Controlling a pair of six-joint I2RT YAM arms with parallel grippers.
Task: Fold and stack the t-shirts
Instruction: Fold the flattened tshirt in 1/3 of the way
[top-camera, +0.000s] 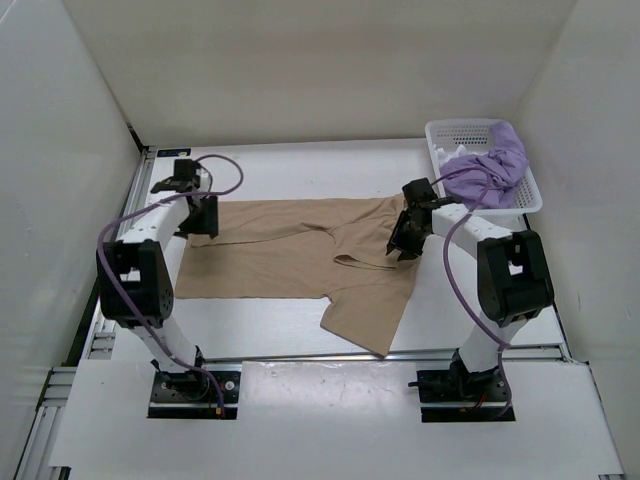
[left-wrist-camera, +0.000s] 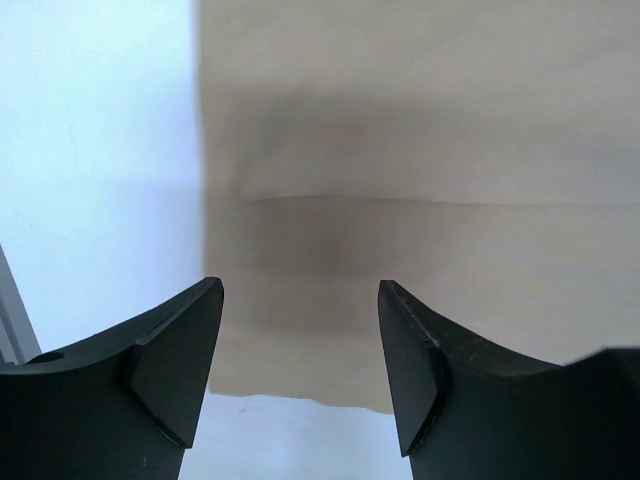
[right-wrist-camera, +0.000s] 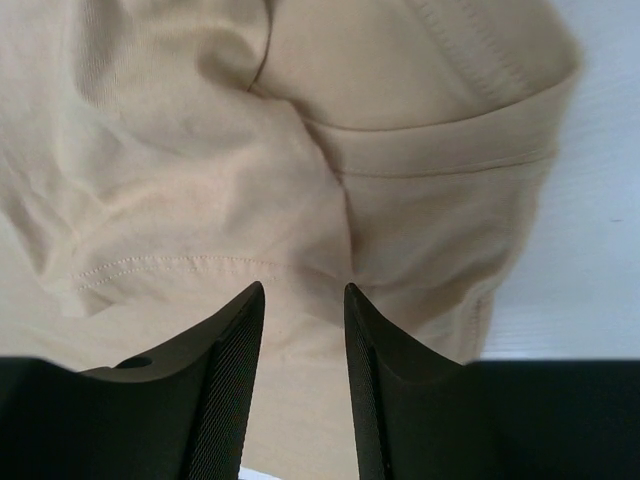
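The tan t-shirt (top-camera: 280, 255) lies spread across the table, with one sleeve and part of its body folded over at the right. My left gripper (top-camera: 200, 228) is open and empty over the shirt's far left corner; in the left wrist view the left gripper (left-wrist-camera: 300, 285) hovers over flat tan cloth (left-wrist-camera: 420, 150) at its edge. My right gripper (top-camera: 400, 245) is over the folded sleeve; in the right wrist view the right gripper (right-wrist-camera: 303, 287) has its jaws narrowly apart just above wrinkled tan cloth (right-wrist-camera: 200, 150). The lavender shirt (top-camera: 495, 170) and the white shirt (top-camera: 462, 152) lie in the basket.
The white perforated basket (top-camera: 440, 128) stands at the back right, the lavender shirt heaped inside it. White walls close in the table on the left, back and right. Bare white table (left-wrist-camera: 90, 150) shows left of the shirt.
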